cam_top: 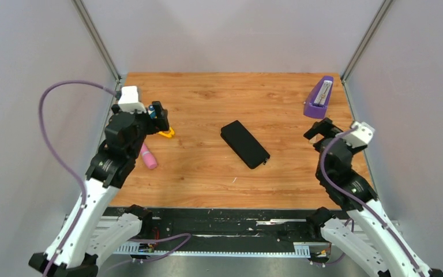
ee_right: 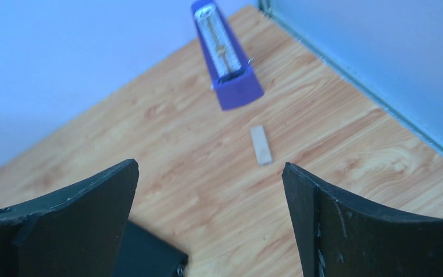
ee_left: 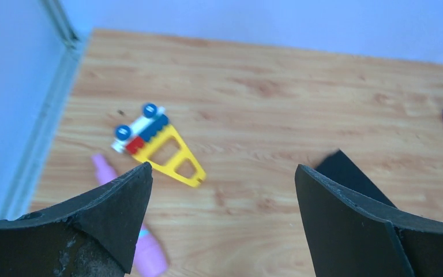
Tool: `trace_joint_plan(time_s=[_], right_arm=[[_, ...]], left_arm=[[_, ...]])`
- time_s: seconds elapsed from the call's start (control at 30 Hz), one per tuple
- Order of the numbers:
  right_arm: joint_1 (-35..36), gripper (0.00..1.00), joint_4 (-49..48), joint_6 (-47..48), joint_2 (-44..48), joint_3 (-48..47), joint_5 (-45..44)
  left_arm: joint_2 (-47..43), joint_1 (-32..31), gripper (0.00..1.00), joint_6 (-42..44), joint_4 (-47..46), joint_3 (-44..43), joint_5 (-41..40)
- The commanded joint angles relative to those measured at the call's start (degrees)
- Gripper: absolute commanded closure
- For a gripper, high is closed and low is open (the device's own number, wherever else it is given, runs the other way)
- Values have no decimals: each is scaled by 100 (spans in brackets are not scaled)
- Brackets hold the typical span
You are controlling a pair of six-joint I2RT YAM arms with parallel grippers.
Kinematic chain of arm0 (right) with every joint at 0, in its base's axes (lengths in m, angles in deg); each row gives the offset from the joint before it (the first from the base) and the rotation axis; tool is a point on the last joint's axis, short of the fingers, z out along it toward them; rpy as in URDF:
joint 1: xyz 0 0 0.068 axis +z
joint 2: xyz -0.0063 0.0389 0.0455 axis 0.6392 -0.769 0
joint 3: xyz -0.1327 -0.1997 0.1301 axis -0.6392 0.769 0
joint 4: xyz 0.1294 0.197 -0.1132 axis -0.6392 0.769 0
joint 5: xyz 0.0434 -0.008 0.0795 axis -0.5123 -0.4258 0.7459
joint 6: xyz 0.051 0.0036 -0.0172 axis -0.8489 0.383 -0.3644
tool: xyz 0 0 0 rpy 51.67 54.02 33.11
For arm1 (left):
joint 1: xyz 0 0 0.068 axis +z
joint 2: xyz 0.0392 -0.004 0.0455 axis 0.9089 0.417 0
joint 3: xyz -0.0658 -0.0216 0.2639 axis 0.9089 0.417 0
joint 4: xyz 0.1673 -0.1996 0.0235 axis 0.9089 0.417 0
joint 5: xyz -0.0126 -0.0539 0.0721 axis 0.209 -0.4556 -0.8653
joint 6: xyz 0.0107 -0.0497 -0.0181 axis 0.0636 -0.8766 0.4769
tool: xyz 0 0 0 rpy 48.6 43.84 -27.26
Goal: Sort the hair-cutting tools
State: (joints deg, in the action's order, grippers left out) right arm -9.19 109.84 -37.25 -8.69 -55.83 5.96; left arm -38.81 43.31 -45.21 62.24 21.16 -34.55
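Observation:
No combs or scissors show in any view; they are hidden or out of view. A black rectangular zip case (cam_top: 244, 143) lies shut in the middle of the wooden table; its corner also shows in the left wrist view (ee_left: 352, 173) and the right wrist view (ee_right: 144, 254). My left gripper (cam_top: 159, 115) hangs open and empty over the table's left side, above a yellow toy; in its wrist view (ee_left: 222, 173) the jaws stand wide apart. My right gripper (cam_top: 318, 130) is open and empty at the right; its wrist view (ee_right: 207, 170) shows bare wood between the jaws.
A pink tube (cam_top: 148, 157) lies at the left, also in the left wrist view (ee_left: 144, 254). A yellow toy with blue, red and white bricks (ee_left: 156, 144) lies beside it. A purple metronome (cam_top: 318, 98) stands at the back right, a small wooden strip (ee_right: 261, 145) near it. Walls close three sides.

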Motion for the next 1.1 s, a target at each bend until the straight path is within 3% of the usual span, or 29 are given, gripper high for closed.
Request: trace_joint_plan(time_s=[0.0,0.17,0.43,0.63,1.07], right_arm=[[-40,0,91,205,667,-209,-1110],[-40,0,41,591,1141,-73,-1132],[-40,0,-470,1733,1238,218,-737],[-62,0,-1223,2202,1284,578,-557],[-780,0,-1498,2257,1250,782,194]], left_arm=[[-707,25,0,1105,-76,-97,-1185],[-1482,25,0,1668,-636,317,-1855],[-2153,25,0,1555,-1189,1256,-1928],[-2307,25,0,1534,-1483,1564,-1842],[-2113,25,0,1467,-1721,1727,-1680]])
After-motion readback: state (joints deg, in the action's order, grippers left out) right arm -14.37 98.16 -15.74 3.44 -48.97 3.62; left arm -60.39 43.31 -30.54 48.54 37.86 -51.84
